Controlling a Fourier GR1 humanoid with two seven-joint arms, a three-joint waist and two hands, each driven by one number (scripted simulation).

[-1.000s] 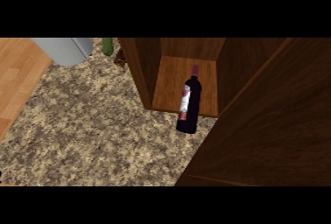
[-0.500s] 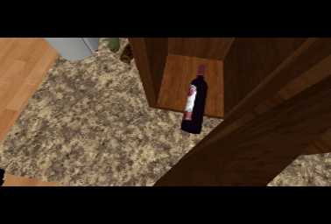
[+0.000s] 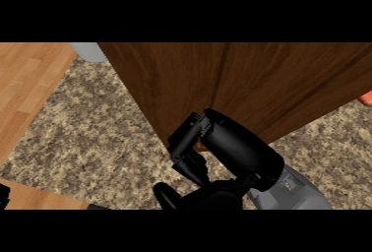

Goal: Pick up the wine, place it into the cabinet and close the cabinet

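The dark wooden cabinet door fills the upper middle of the head view and covers the cabinet's opening. The wine bottle is out of sight behind it. My right hand comes in from the lower right on its grey forearm. Its relaxed fingers lie against the door's lower edge, and it holds nothing. A dark sliver at the lower left edge may be my left hand; too little of it shows to tell.
The speckled stone counter spreads to the left of the cabinet, with wooden floor beyond its left edge. A grey object peeks out at the top left. Something orange shows at the right edge.
The cabinet door has swung left across the opening and now hides the bottle and shelf. My right hand has come into view against the door.
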